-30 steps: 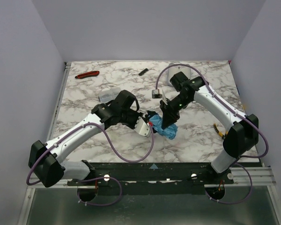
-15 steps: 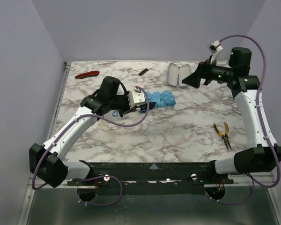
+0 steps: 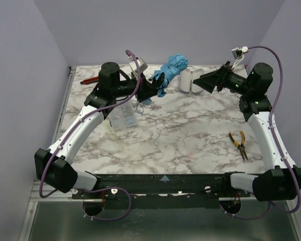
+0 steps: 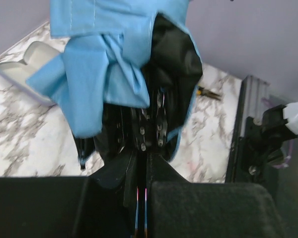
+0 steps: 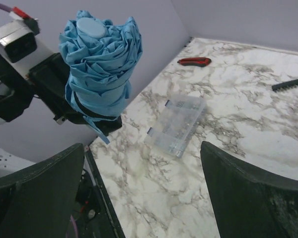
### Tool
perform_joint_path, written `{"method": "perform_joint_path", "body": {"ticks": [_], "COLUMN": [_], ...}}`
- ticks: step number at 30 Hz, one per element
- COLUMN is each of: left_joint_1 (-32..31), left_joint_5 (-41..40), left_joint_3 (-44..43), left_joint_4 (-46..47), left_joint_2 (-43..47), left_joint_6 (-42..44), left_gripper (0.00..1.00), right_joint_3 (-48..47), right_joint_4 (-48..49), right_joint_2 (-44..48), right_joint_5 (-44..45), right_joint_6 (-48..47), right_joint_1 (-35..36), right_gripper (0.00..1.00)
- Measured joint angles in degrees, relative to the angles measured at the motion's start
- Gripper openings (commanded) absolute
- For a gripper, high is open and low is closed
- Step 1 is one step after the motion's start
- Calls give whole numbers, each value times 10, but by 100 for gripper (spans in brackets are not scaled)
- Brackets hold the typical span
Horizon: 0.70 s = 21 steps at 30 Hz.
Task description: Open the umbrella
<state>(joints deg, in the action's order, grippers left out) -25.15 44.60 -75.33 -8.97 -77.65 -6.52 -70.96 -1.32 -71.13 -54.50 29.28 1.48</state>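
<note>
The umbrella (image 3: 171, 67) is held in the air over the back of the table, its sky-blue canopy still bunched in folds, black underside showing (image 4: 164, 64). My left gripper (image 3: 150, 89) is shut on its thin black lower end, which runs down between the jaws (image 4: 141, 166). My right gripper (image 3: 201, 83) hangs wide open to the right of the umbrella, pointing at it and not touching it. In the right wrist view the folded canopy (image 5: 102, 67) stands ahead and left of the open gripper (image 5: 141, 146), cap end toward the camera.
An open white case (image 3: 190, 80) lies at the back, just under the umbrella's tip. A clear plastic box (image 3: 124, 116) rests on the left part of the marble table (image 3: 190, 130). Yellow-handled pliers (image 3: 239, 144) lie at the right, a red-handled tool (image 3: 93, 79) at the back left.
My right gripper let go of the umbrella, opened wide and swung to the back right. My left arm lifted the umbrella higher in the air and toward the back.
</note>
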Motion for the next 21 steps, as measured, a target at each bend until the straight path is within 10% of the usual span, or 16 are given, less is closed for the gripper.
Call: {"method": "perform_joint_path", "body": {"ticks": [19,21], "left_joint_1": [-32,-35], "left_joint_5": [96,99], "left_joint_3": [-15,-15], "left_joint_4": [182,188], "left_joint_2": [-51,-51], "left_joint_6": [-217,-225], "left_gripper": [0,0], "right_joint_3": [26,25], "right_joint_4": [305,327], "right_joint_2": [-68,-80], "right_joint_5": [43,53], "right_joint_6": [165,179], "right_joint_1": [148,156], "right_gripper": [99,85]}}
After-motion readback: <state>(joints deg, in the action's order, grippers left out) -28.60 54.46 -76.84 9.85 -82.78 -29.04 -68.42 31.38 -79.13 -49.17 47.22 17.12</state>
